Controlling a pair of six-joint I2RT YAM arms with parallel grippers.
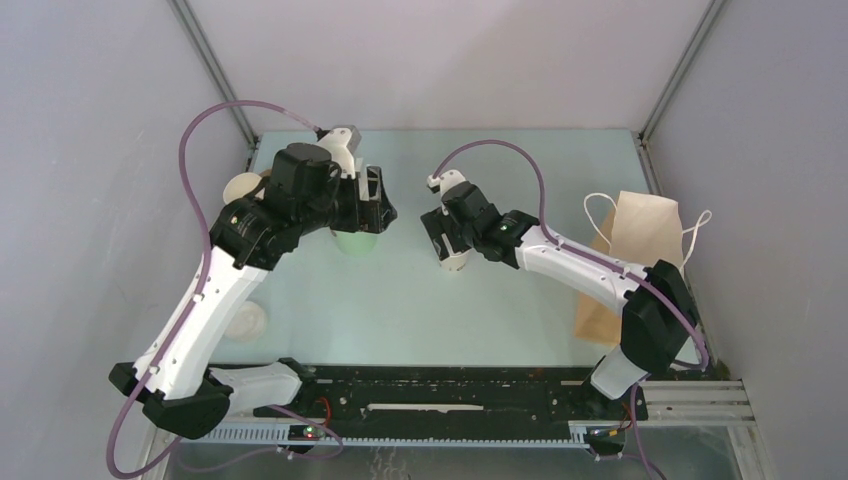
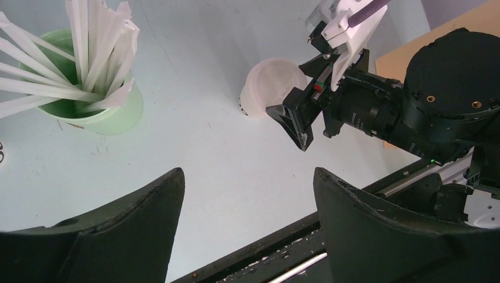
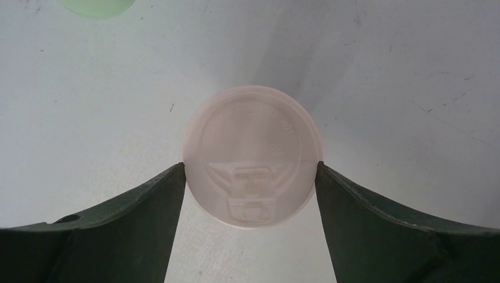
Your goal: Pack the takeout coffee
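The takeout coffee (image 3: 252, 162) is a small cream-white paper cup with a round white lid, standing upright at mid-table (image 1: 456, 262). My right gripper (image 3: 250, 165) hangs straight over it, open. Its two dark fingertips flank the lid's rim on the left and right, at or just off its edge. In the left wrist view the cup (image 2: 268, 85) shows behind one right finger (image 2: 292, 118). My left gripper (image 2: 247, 171) is open and holds nothing, with bare table under it. It hovers left of the cup (image 1: 385, 208), beside the green cup.
A pale green cup of white sticks (image 2: 112, 112) stands under the left arm (image 1: 355, 242). A brown paper bag with white handles (image 1: 640, 250) stands at the right. Cream cups (image 1: 240, 187) sit at the far left, and a loose round lid (image 1: 245, 320) lies near the left arm.
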